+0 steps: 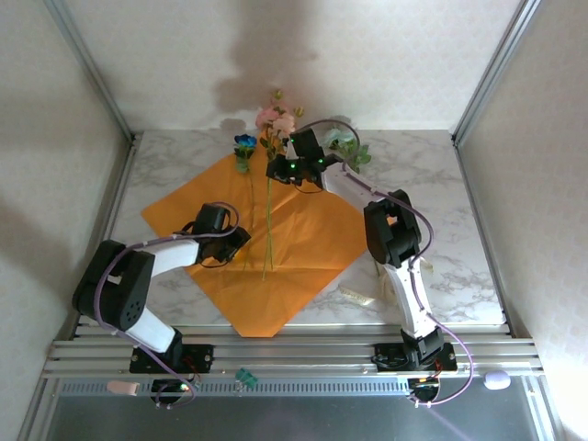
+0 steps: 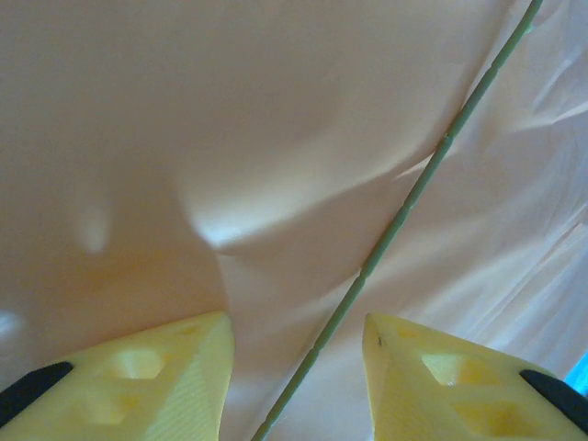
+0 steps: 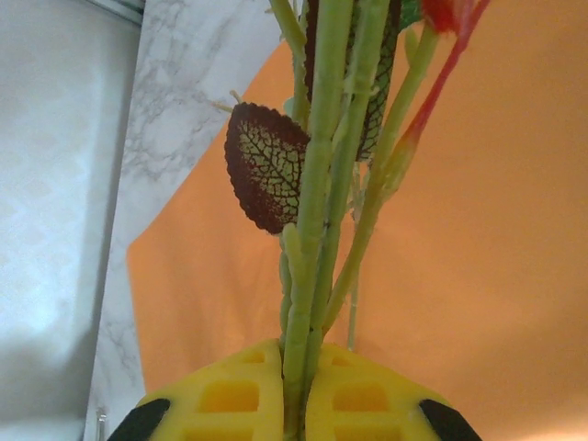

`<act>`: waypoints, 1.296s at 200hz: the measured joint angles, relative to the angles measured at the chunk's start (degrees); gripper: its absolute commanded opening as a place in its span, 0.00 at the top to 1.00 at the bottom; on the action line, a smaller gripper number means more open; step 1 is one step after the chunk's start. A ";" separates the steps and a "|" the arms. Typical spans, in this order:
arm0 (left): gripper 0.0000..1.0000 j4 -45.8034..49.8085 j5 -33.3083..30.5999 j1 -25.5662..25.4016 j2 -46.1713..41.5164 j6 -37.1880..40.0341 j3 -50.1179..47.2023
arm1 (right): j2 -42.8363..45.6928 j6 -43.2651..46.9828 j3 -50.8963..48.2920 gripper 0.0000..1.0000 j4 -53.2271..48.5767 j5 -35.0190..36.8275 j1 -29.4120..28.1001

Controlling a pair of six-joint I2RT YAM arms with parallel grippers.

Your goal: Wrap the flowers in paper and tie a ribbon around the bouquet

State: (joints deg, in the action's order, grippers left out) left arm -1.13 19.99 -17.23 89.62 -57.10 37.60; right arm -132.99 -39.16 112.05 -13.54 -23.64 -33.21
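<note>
Your flowers (image 1: 276,124) have their stems across the paper (image 1: 312,239), heads past its far corner; the sheet lies flat, nothing wrapped or tied yet. The right gripper (image 3: 294,404) pinches the stems; the left gripper (image 2: 294,367) stands half-open astride one stem (image 2: 404,207). The ribbon (image 1: 356,295), off the sheet's right edge, is barely legible

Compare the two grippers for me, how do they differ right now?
The left gripper stands open with one stem loose between its fingers; the right gripper is shut on a bunch of stems. The left sits over the paper's middle, the right at its far edge. Both have yellow fingers.
</note>
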 measured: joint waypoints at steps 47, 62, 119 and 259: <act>0.59 0.04 -0.02 -0.20 -0.94 0.02 -0.90 | -6.29 -0.98 5.70 1.00 0.68 -1.62 -0.59; 0.59 0.22 0.00 -0.22 -1.11 0.02 -0.98 | -7.23 -1.16 6.12 1.00 0.42 -1.55 -0.59; 0.59 0.20 0.24 -0.26 -2.40 -0.02 -2.32 | -11.58 -1.60 9.90 1.00 -2.86 -1.46 -0.87; 0.59 0.76 0.42 -0.33 -3.56 -0.17 -3.17 | 2.36 4.11 4.22 0.51 -14.38 10.32 1.20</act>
State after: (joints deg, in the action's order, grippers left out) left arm -0.36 20.40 -17.56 86.06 -57.28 34.44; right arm -130.63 -35.05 116.27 -27.92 -13.32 -32.01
